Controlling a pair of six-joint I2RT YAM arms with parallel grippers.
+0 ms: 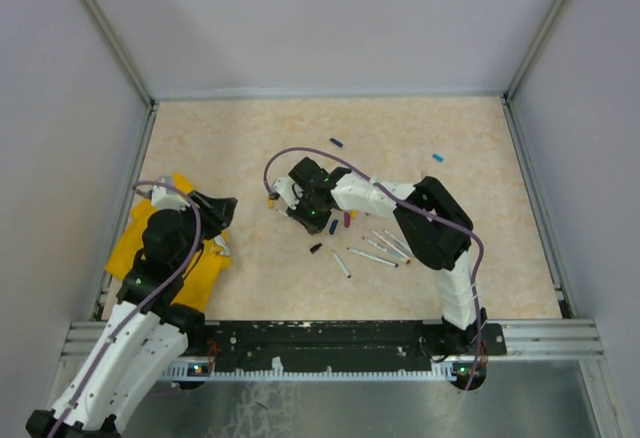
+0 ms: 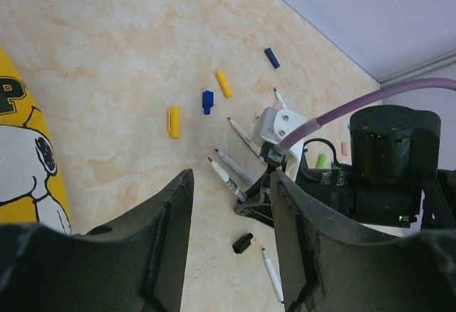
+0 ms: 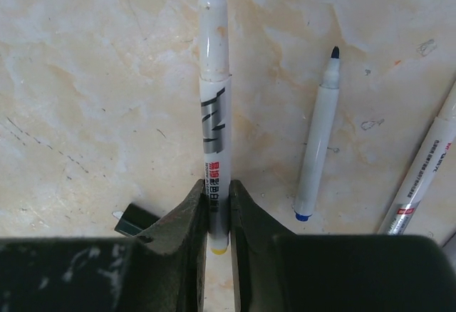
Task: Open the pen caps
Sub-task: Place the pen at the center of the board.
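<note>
My right gripper is shut on the tail of a white pen with a yellow end, which lies flat on the table. The left wrist view shows this pen uncapped, with an orange tip. My left gripper stands open with nothing between its fingers, above the table beside the yellow cloth. A black cap lies on the table beyond those fingers. In the top view my right gripper reaches left of several loose pens, and my left gripper is apart from it.
Loose caps lie around: two yellow, blue, dark blue, black, light blue. Two uncapped pens lie right of the held one, and a black cap lies to its left. Grey walls enclose the table.
</note>
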